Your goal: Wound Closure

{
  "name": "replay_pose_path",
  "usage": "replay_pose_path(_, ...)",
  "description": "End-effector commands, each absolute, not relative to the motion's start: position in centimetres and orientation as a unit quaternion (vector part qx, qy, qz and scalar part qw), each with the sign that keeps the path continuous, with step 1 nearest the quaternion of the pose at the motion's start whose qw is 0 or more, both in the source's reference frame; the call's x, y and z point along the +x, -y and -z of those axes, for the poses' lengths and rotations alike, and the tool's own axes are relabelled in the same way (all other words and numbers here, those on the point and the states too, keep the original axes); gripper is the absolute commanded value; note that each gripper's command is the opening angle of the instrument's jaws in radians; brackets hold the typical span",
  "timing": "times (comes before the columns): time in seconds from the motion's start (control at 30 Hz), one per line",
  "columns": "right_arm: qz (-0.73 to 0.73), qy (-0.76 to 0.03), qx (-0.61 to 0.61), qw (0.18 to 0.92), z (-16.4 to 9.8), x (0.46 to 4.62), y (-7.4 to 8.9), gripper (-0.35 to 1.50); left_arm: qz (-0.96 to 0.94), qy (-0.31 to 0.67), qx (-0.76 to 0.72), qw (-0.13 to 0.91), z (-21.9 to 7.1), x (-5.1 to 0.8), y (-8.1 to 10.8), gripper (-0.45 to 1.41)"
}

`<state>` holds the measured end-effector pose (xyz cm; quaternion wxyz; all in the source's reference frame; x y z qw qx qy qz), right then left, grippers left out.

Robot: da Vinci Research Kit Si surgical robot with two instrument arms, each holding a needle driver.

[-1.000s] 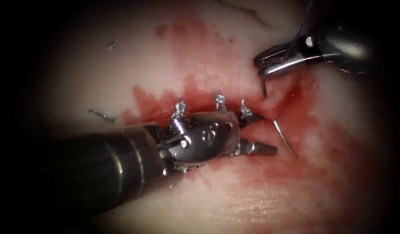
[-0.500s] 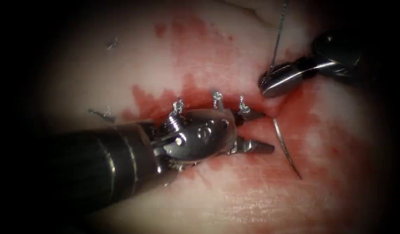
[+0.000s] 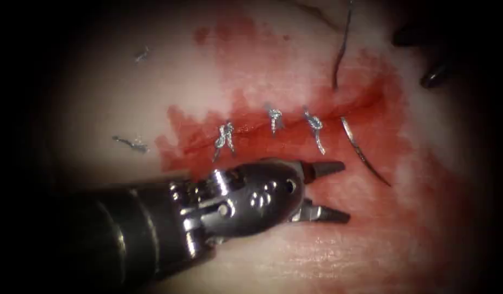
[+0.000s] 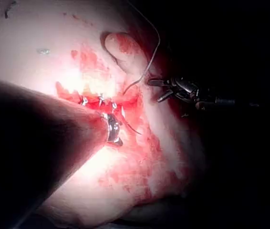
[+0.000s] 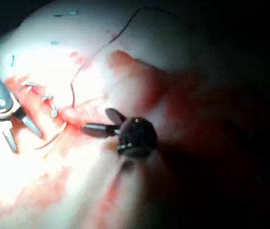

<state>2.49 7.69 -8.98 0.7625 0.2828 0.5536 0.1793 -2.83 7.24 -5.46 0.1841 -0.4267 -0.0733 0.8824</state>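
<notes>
My left tool (image 3: 345, 191) lies on the tissue (image 3: 317, 256) just below the cut (image 3: 251, 128), its jaws open and holding nothing. The curved needle (image 3: 366, 153) sits at the cut's right end. Its upper end is sunk at the cut's lip and most of its curve lies free, with neither tool holding it. Dark thread (image 3: 339, 51) runs from above down into the tissue just beyond the cut. My right tool (image 3: 420, 60) hangs at the upper right, off the tissue, with jaws open and empty; it appears again as the right tool (image 5: 96, 120) near the needle (image 5: 54, 138).
Three tied knots (image 3: 274, 117) stand in a row along the cut, left of the needle. Red fluid (image 3: 382, 125) stains the tissue around the cut. Cut thread ends (image 3: 129, 144) lie on the tissue at the left. A raised fold of tissue (image 5: 135, 71) stands beside the right tool.
The right tool's jaws, shut at the cut's right end, opened and drew back to the upper right. The left tool slid down off the knots. More of the needle shows.
</notes>
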Motion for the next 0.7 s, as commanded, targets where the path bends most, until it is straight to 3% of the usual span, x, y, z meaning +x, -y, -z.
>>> replay_pose_path(0.03, -0.176, -0.555, 0.284, 0.762, 8.93, 2.53, -7.67, 1.18, -0.887, 0.062, -0.422, 0.179, 5.43, -2.87, -7.30, 0.71)
replay_pose_path(0.33, -0.181, -0.564, 0.273, 0.758, 8.89, 2.55, -7.59, 1.14, -0.915, -0.010, -0.393, 0.091, 5.38, -3.14, -7.27, 0.74)
replay_pose_path(0.7, -0.175, -0.564, 0.266, 0.761, 8.77, 2.57, -7.44, 1.13, -0.898, -0.107, -0.417, 0.093, 5.39, -3.11, -7.40, 0.73)
